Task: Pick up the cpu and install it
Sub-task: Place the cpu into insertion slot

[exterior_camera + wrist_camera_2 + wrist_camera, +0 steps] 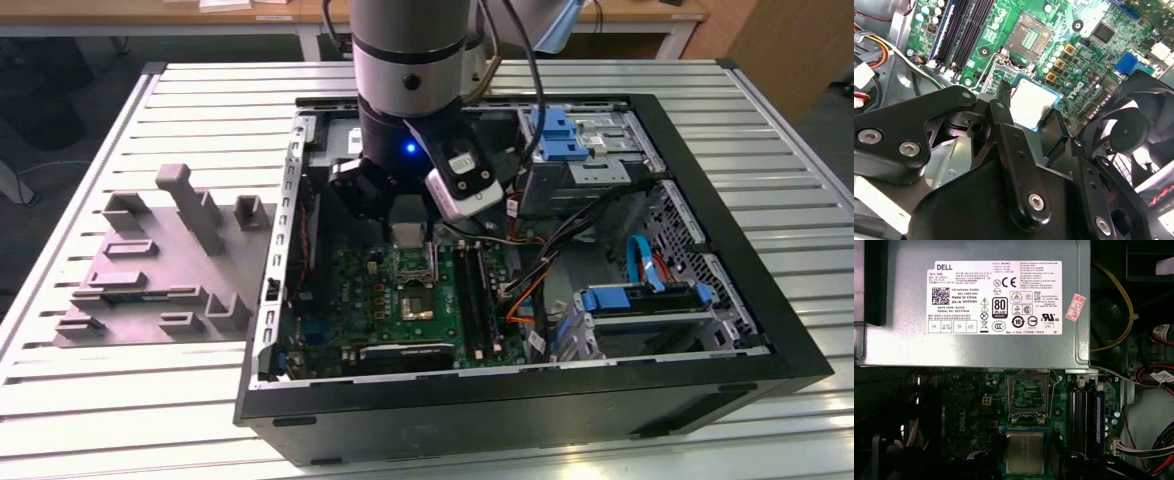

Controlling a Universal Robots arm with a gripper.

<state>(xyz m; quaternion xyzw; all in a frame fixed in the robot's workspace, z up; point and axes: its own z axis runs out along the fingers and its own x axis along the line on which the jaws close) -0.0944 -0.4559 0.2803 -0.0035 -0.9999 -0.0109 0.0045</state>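
Observation:
The cpu (1030,102) is a small flat square chip with a pale metal top and a thin blue-green rim. My gripper (1031,107) is shut on it, one black finger (1004,97) on each side. In the first wrist view the cpu (1025,452) hangs just short of the open socket (1028,392) on the green motherboard (974,405). In the exterior view my gripper (407,236) hovers inside the open computer case (747,300), above the socket (411,268). The socket (1029,37) lies bare with its frame lifted.
A grey moulded tray (160,260) with upright posts sits outside the case at the exterior view's left. A grey power supply (979,305) borders the board. Memory slots (961,30), a black fan (1134,130) and cable bundles (574,270) crowd the socket's surroundings.

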